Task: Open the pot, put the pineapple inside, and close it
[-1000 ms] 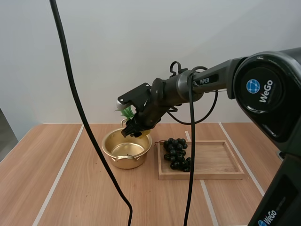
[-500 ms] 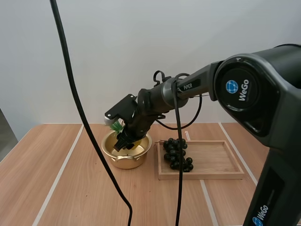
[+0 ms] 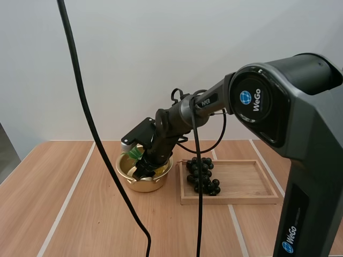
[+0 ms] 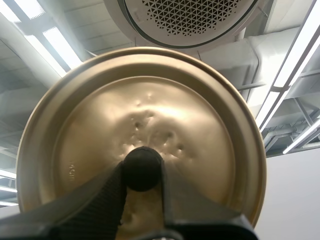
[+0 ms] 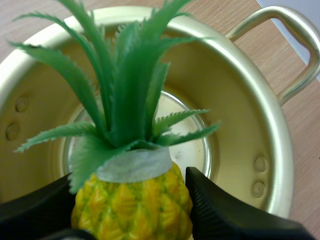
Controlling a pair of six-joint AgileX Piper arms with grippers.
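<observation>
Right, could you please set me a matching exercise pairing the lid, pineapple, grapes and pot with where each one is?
Things:
1 lid
2 pineapple
3 grapes
4 pot

Places:
A on the tray
B in the right tool, at the pot's mouth
C on the table, open
D in the left tool

Pairs: 1-D, 2-B, 3-A, 4-C
</observation>
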